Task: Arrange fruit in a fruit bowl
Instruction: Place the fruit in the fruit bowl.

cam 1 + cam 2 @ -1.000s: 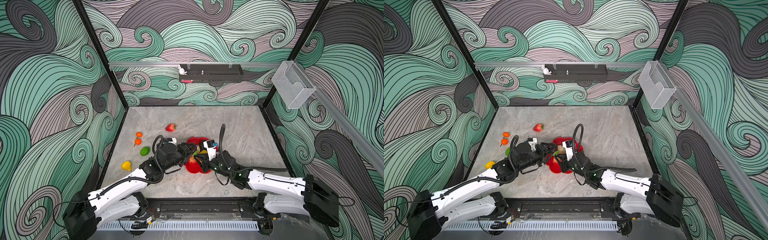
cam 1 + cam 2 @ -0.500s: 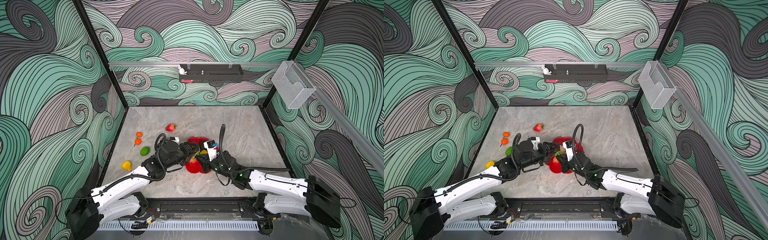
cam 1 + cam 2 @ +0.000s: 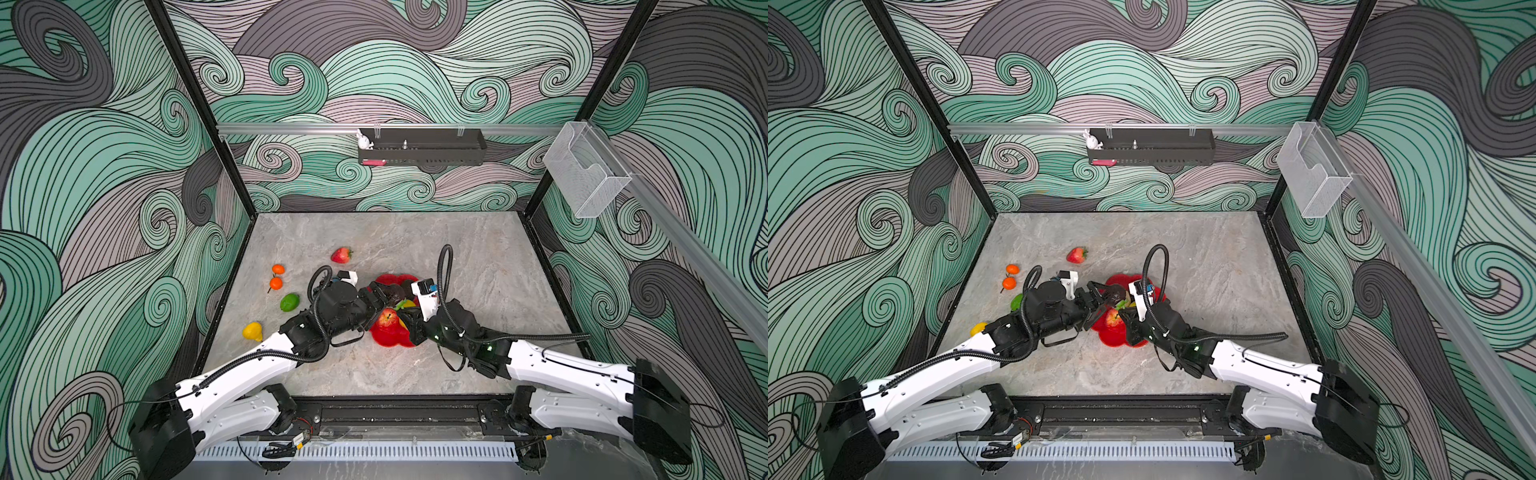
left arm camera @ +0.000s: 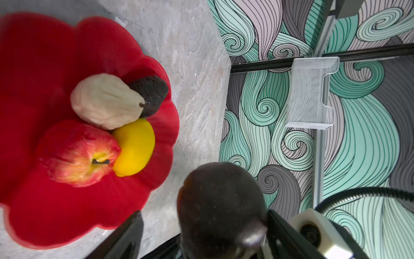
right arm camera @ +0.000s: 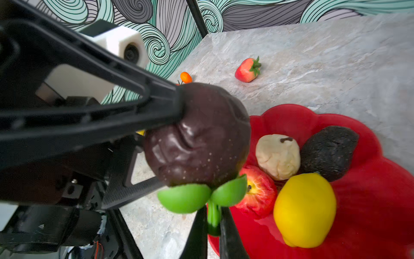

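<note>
Pinching the green stem of a dark fruit (image 5: 197,139), my right gripper (image 5: 214,218) holds it in the air at the left side of the bowl (image 5: 369,201). My left gripper (image 4: 203,215) stands spread around the same fruit. One finger (image 5: 134,107) touches its side, and a gap shows at the other.

The red bowl sits mid-table, a little toward the near edge. It holds an apple (image 4: 76,154), a lemon (image 4: 134,148), a beige piece (image 4: 103,101) and an avocado (image 4: 150,94), all bunched together and touching.

On the table (image 3: 478,332) left of the bowl lie a strawberry (image 3: 341,255) at the far end, two oranges (image 3: 277,269), a lime (image 3: 289,302) and, nearest, a yellow pear (image 3: 252,331).
</note>
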